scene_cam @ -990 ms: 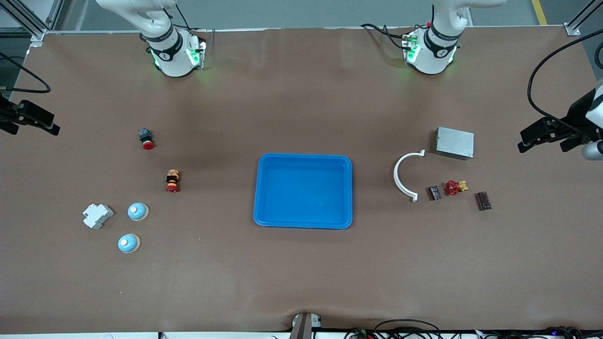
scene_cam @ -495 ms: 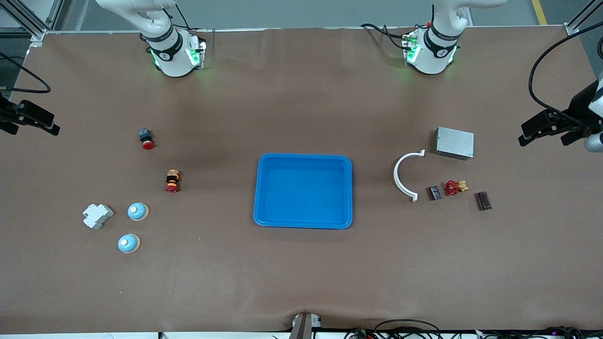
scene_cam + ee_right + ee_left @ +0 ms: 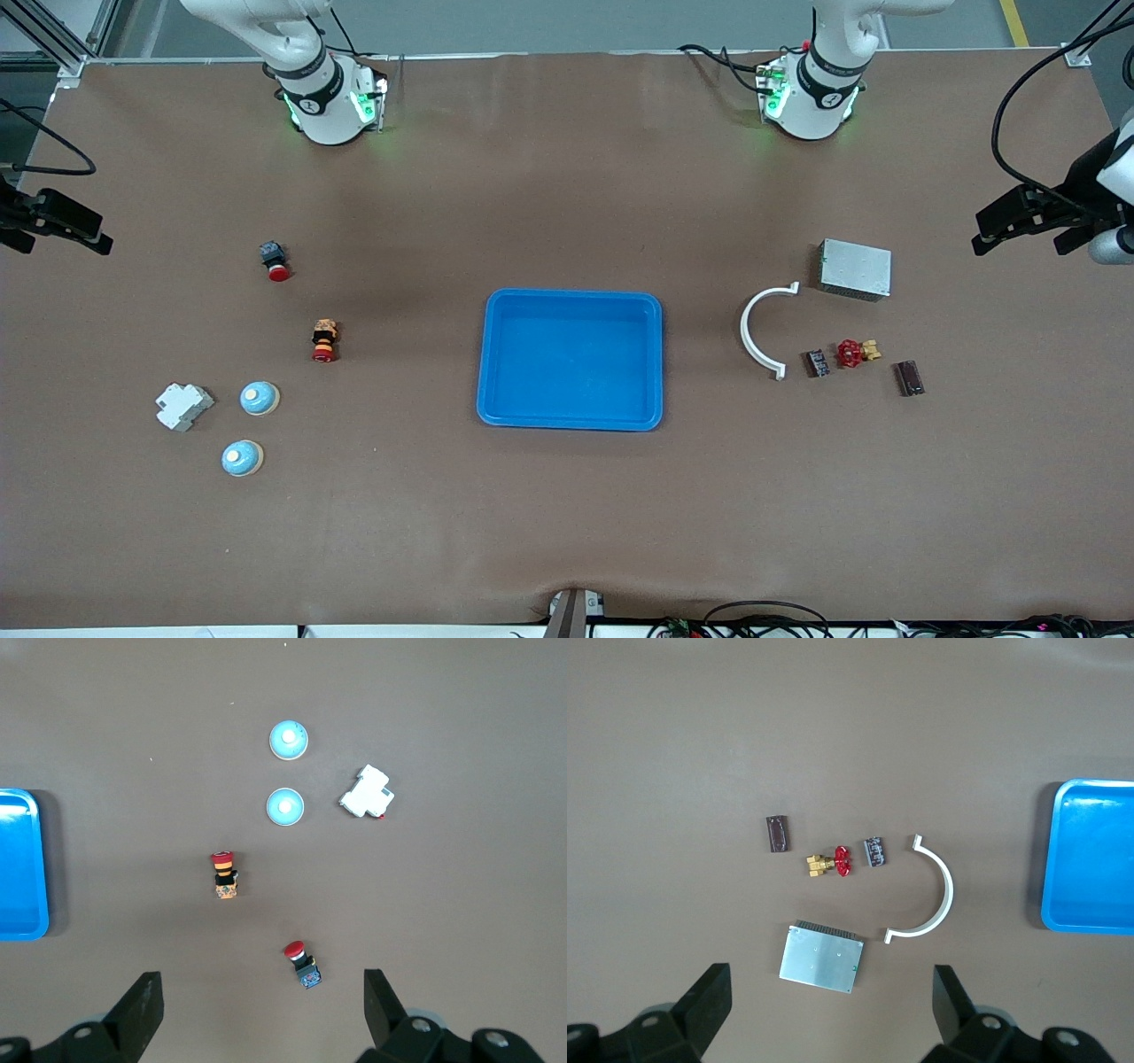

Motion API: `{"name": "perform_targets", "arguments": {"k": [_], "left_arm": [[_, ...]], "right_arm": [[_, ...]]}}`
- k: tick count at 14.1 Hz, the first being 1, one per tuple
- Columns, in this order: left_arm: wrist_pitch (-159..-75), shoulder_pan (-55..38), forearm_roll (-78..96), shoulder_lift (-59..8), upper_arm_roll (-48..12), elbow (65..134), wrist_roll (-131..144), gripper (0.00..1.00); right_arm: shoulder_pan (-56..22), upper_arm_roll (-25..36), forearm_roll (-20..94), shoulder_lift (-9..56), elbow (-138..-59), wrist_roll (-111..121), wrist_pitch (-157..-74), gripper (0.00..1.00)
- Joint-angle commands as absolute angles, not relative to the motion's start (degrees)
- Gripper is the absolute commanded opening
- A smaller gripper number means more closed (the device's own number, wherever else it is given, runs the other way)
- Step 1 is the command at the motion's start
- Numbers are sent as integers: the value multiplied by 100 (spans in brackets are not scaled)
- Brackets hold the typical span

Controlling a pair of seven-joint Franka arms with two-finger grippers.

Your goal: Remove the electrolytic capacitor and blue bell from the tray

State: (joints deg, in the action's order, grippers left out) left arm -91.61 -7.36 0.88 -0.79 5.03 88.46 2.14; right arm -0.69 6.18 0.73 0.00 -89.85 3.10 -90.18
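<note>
Shallow blue plastic tray (image 3: 571, 359) mid-table | left gripper (image 3: 833, 1014) wide open, empty, over grey metal box (image 3: 821, 956) | right gripper (image 3: 263, 1010) wide open, empty | two blue dome bells (image 3: 260, 398) at right arm's end | small dark capacitor (image 3: 817, 362) beside white plastic arc (image 3: 758, 332).

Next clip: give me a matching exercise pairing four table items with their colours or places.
Things:
1. tray
2. curved bracket
3. metal box
4. two bells

Descriptions:
A. white, between the tray and the small parts
B. silver, toward the left arm's end of the table
C. blue, mid-table, nothing in it
D. light blue domes beside a white block, toward the right arm's end

Pairs: 1-C, 2-A, 3-B, 4-D
</note>
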Motion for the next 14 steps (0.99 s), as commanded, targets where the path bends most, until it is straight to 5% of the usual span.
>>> {"name": "perform_targets", "arguments": {"k": [1,14], "left_arm": [[-9123,-721,26,35,475,8921,176,100],[-9176,-738,-35,-88,483,8859,220,100]], "right_arm": [[-88,598,-53,-158,-9123,334,-9079,100],[-79,598,-35,-167,-9167,334,-9141,100]]}}
